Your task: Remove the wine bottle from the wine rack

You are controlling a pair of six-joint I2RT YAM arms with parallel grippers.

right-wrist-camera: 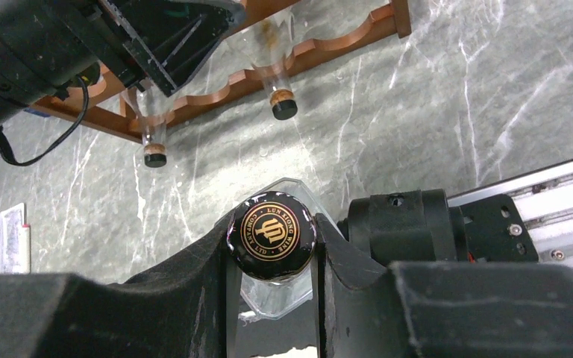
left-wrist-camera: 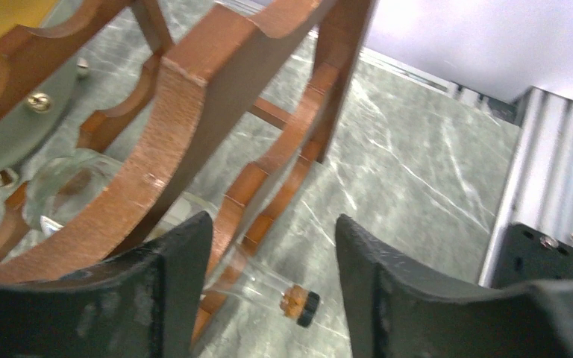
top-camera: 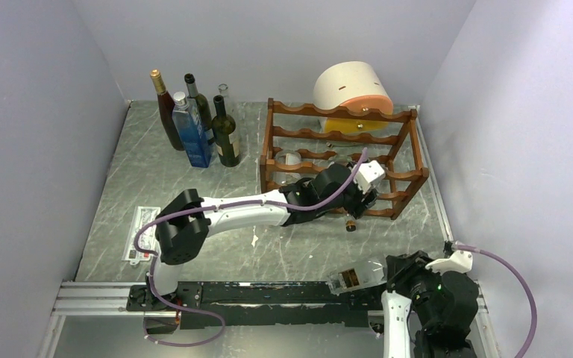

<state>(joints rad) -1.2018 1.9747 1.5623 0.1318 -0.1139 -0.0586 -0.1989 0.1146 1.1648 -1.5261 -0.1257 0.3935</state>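
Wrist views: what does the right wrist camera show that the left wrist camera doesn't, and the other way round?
Only the right wrist: the right tool shut on a clear bottle by its black, gold-printed cap, and the left arm. Only the left wrist: the left tool open, a capped bottle neck showing between its fingers. Both: the wooden rack and the grey marbled table.

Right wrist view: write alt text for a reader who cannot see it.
The right hand grips a clear bottle by its top, the black, gold-printed cap facing the camera. Beyond it on the grey marbled table stands the wooden wine rack, two more bottle necks poking out, the left arm over them.
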